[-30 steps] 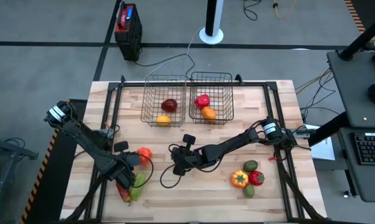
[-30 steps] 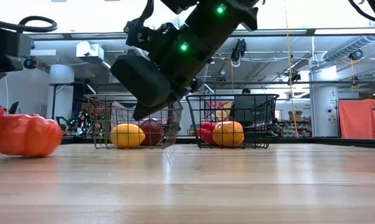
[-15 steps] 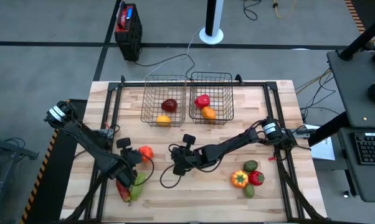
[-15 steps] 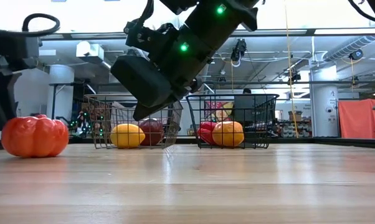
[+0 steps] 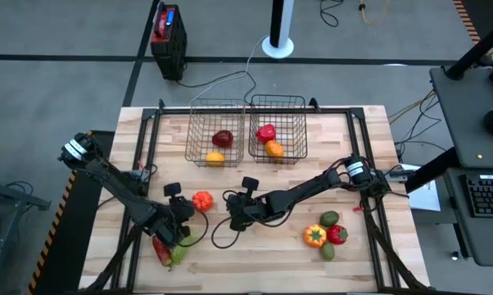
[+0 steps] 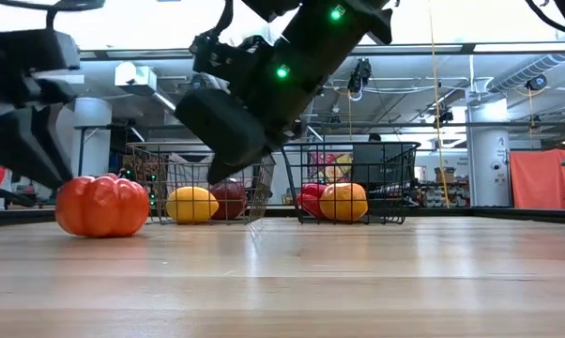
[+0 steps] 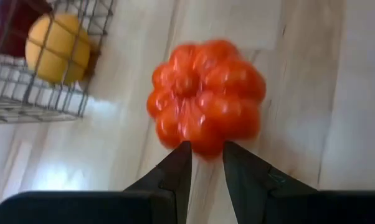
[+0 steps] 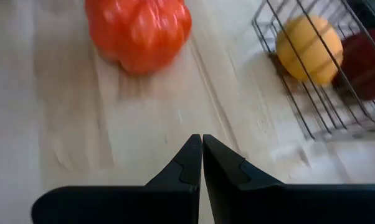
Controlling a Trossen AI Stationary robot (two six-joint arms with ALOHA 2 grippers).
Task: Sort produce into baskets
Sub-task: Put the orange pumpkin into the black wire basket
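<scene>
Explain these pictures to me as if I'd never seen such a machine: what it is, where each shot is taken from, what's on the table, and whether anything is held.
This is a robot with two dark arms at a wooden table. One picture looks straight down from above, one looks level across the tabletop, and two come from cameras on the arms' wrists.

At the far end stand two wire baskets: the left basket holds a dark red and a yellow piece, the right basket a red and an orange one. An orange ribbed piece lies loose mid-table. Four more pieces sit near the right edge, and a red and a green one lie under the left arm.

The left gripper is slightly open just left of the ribbed piece, not gripping it. The right gripper is shut and empty, over bare wood.
</scene>
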